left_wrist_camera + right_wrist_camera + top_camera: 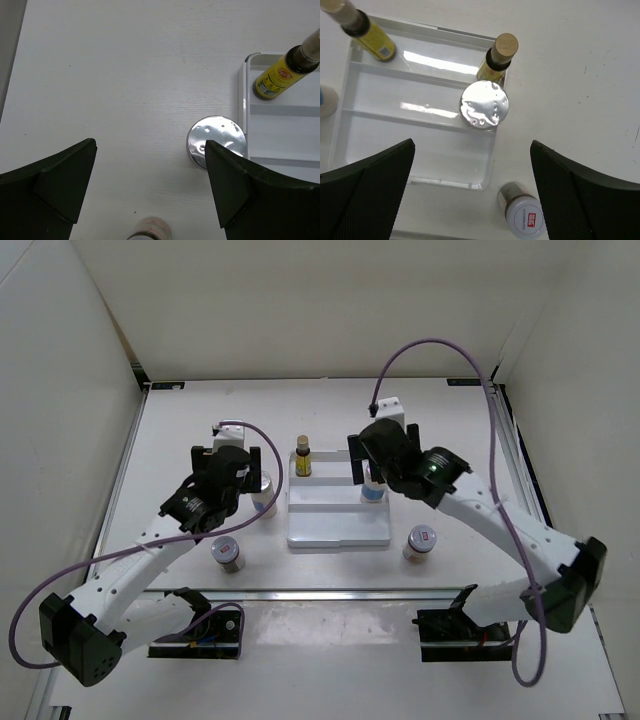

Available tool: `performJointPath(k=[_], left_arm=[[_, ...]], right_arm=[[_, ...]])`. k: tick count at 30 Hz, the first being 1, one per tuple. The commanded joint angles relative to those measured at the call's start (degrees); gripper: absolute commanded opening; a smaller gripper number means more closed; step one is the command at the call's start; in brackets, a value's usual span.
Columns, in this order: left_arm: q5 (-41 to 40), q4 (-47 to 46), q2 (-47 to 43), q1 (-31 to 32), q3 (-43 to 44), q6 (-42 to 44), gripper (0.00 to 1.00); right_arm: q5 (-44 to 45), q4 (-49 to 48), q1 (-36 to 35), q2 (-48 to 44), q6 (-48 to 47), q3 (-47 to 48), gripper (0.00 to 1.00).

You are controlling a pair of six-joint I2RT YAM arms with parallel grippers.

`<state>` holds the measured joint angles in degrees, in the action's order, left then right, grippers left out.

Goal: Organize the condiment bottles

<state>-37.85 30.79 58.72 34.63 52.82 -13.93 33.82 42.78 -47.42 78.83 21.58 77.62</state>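
Inside the tray (335, 525) I count both brown bottles (370, 35) (498, 57) and one silver-lidded cylinder (485, 106), so about half done. The other cylinder (216, 141) stands just outside its left edge, with two red jars (228, 552) (422, 540) out front. Left gripper (150, 150) and right gripper (472, 145) gape wide, empty.

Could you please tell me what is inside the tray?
Two brown bottles stand at the back row's ends; a silver-lidded cylinder is in the middle row. From above, the right arm hides the right bottle.

A white ridged tray (335, 530) is sitting pretty much mid-table, its ridges running left to right and splitting it into long strips. The white table (200, 430) is getting boxed in by plain white walls (300, 310).
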Motion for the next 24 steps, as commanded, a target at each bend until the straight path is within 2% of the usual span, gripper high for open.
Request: performJointPath(k=[1,6,10,15,24], left_arm=[[4.96,-0.90,0.60,0.17,1.06,0.75,1.00],[11.38,-0.90,3.06,0.17,1.59,1.89,1.00],[11.92,-0.29,5.26,0.17,2.64,1.89,1.00],[13.85,0.24,6.50,0.17,3.17,1.89,1.00],[13.85,2.61,9.83,0.17,4.22,1.37,1.00]], right_arm=[[5.46,3.44,-2.94,-6.30,1.17,0.70,0.99],[4.06,2.14,-7.59,-13.77,2.67,-7.72,0.99],[3.53,1.51,-10.05,-19.40,2.67,-12.92,0.99],[4.06,3.45,-10.06,-22.66,3.29,-14.70,0.99],[5.82,4.59,-10.06,-23.28,3.82,-15.22,0.99]])
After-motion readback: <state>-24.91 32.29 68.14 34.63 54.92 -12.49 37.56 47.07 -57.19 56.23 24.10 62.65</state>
